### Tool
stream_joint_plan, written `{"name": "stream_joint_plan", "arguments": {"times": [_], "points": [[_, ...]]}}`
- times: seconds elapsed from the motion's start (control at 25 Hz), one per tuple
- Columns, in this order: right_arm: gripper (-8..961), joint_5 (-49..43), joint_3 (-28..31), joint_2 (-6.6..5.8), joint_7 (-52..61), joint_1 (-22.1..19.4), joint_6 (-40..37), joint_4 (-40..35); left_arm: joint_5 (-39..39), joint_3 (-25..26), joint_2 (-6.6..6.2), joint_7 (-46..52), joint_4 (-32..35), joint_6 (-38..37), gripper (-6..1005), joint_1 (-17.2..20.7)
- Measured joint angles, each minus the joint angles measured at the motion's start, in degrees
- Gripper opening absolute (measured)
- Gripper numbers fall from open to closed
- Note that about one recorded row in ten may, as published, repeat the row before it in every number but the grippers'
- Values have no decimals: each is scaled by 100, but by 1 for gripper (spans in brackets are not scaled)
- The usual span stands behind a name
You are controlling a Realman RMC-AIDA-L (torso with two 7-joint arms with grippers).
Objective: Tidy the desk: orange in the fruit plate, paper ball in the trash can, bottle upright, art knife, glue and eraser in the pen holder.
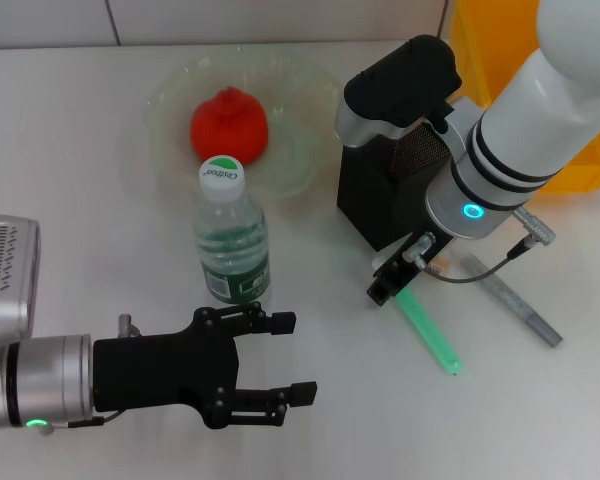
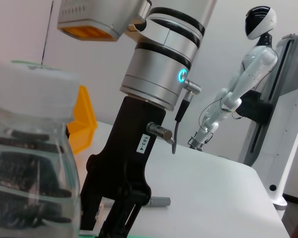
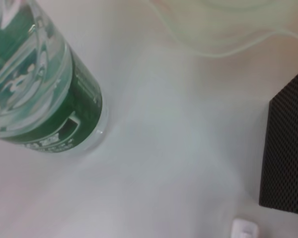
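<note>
White tabletop [image 1: 70, 160] runs under everything, with a second, white-and-black humanoid robot [image 2: 248, 74] standing idle far behind it in the left wrist view. Taking the tall, square black metal-mesh pen holder [image 1: 380, 205] as the landmark: the wide, shallow, pale-green glass fruit plate [image 1: 170, 95] lies just beside it on the robot's left, and the round red-orange orange [image 1: 229, 124] already rests inside that plate, so that part looks done. The small clear plastic bottle [image 1: 232, 240] with dark green label and white-green cap stands upright in front of the plate, left of the holder, so that part too looks finished. The bright yellow plastic trash can [image 1: 500, 50] sits behind the holder on the right; whether the paper ball is in it cannot be seen. Still out on the table are a translucent green stick [image 1: 430, 330] and a grey bar-shaped tool [image 1: 515, 300], both lying flat just in front of the holder. The right gripper [image 1: 398, 272] hangs low over the near end of the green stick, its fingers part open. The left gripper [image 1: 285, 357] hovers empty, fingers apart, well in front of the bottle. A small orange block, likely the eraser, shows partly behind the right gripper.
</note>
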State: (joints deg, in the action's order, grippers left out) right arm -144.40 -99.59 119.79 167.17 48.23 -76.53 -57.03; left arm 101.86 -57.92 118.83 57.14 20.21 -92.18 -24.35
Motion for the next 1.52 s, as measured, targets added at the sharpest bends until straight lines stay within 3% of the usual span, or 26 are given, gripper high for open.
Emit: {"name": "stream_joint_plan", "arguments": {"times": [0.52,0.72,1.04,1.32,1.52], "points": [[348,-3,-8,0,-6,8,53,23,8,0,0,-1,-9,16,825,-36],[351,-6,-26,0,-13,11,58,26,8,0,0,-1,-9,19,825,-35],[264,-1,-82,0,-18,10,70,7,14,-9,0,-1,-17,42,825,-41],[195,0,-78,0,-57,-83,66,-220,16,-9,7,-1,-73,42,824,-44],[179,11,-20,-27,-88,-430,-18,-830,-5,-8,9,-4,-88,42,824,-25]]}}
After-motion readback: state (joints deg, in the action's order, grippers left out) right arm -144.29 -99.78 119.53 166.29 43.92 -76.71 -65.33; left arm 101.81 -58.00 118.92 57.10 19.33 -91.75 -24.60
